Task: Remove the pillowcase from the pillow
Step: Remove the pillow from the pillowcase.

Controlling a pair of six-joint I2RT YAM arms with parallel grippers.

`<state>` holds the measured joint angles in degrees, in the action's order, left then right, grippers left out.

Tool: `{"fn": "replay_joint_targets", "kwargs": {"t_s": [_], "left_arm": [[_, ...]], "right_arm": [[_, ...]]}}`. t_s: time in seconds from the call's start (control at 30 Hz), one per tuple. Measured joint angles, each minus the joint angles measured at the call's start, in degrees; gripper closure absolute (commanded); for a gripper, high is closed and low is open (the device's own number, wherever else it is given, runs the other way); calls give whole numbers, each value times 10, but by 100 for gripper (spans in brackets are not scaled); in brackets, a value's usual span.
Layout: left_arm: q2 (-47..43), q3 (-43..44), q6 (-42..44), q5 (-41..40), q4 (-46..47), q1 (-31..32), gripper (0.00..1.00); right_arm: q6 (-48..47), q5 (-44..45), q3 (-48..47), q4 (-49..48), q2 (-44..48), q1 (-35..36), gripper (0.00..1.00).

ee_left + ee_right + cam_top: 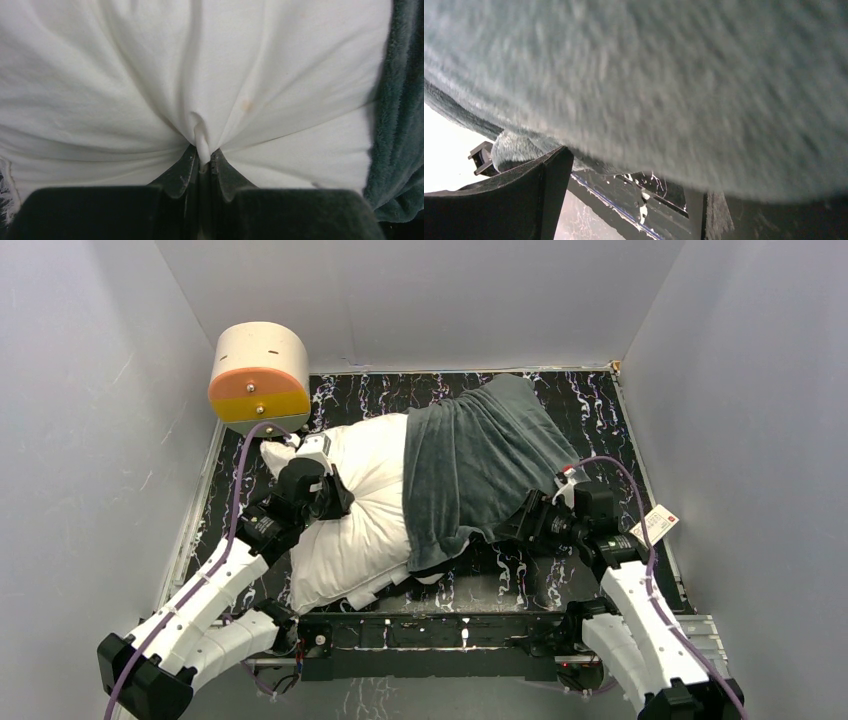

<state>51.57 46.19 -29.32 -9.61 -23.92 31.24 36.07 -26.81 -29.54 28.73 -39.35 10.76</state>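
Note:
The white pillow (355, 510) lies across the table, its left half bare. The dark grey-green pillowcase (480, 460) covers its right half, plain side up. My left gripper (335, 495) rests on the bare pillow and is shut on a small pinched fold of the pillow (200, 75); the left gripper (204, 161) has the pillowcase (400, 125) at its right. My right gripper (520, 525) sits at the cover's near right edge. The right gripper (634, 200) is open, the blurred pillowcase (674, 75) hangs just over its fingertips, and only table shows between them.
A cream-and-orange cylinder (260, 375) stands at the back left corner. The black marbled table (580, 400) is boxed in by grey walls on three sides. A white tag (655, 525) hangs by the right arm's cable.

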Motion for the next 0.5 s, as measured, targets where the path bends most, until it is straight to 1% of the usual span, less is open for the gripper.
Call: {"fn": "replay_joint_targets", "kwargs": {"t_s": [0.03, 0.07, 0.13, 0.17, 0.23, 0.27, 0.3, 0.37, 0.5], "left_arm": [[1, 0, 1, 1, 0, 0, 100], [2, 0, 1, 2, 1, 0, 100], [3, 0, 2, 4, 2, 0, 100], [3, 0, 2, 4, 3, 0, 100], [4, 0, 1, 4, 4, 0, 100], [4, 0, 0, 4, 4, 0, 100], [5, 0, -2, 4, 3, 0, 100], [6, 0, -7, 2, 3, 0, 100], [16, 6, -24, -8, 2, 3, 100]], "right_arm": [[0, -7, 7, -13, -15, 0, 32], [2, -10, 8, -30, -32, 0, 41], [6, -4, 7, -59, -55, 0, 61], [12, 13, 4, -70, -65, 0, 71], [15, 44, -1, -76, -67, 2, 93], [15, 63, -4, -77, -61, 3, 98], [14, 84, -9, -76, -53, 5, 100], [12, 141, -18, -66, -28, 9, 100], [-3, 290, -35, -40, 23, 17, 100]]}}
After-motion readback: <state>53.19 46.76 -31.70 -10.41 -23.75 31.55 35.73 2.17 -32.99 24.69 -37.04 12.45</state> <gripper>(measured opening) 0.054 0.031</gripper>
